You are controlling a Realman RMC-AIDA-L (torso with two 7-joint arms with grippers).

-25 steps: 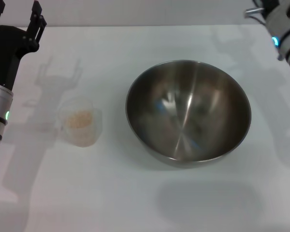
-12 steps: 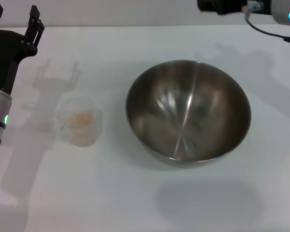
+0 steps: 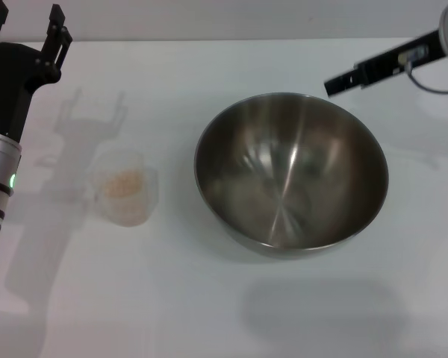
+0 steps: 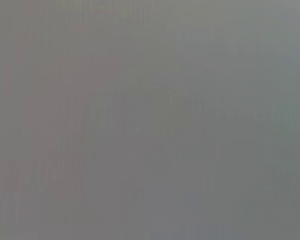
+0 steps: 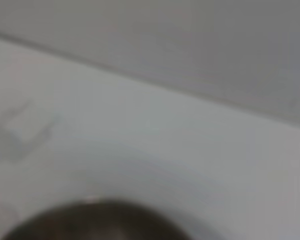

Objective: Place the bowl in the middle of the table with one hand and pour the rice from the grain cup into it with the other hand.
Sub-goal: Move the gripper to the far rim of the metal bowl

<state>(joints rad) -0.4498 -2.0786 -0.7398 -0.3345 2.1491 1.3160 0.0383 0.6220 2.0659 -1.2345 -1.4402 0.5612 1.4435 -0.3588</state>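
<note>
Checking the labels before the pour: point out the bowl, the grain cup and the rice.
bowl (image 3: 291, 175): head view, on its shiny inner wall near the middle.
grain cup (image 3: 138, 212): head view, on its clear side wall facing the bowl.
rice (image 3: 124, 183): head view, on the pale grains inside the cup.

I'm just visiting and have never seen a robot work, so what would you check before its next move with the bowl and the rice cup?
1. Bowl upright on the table, roughly central: ok.
2. Bowl has no rice in it: ok.
3. Grain cup upright, rice inside, apart from the bowl: ok.
4. Left gripper open, beyond the cup, holding nothing: ok.
5. Right gripper near the bowl's far rim; finger state: cannot tell.
6. Left wrist view shows nothing usable: not ok.
</note>
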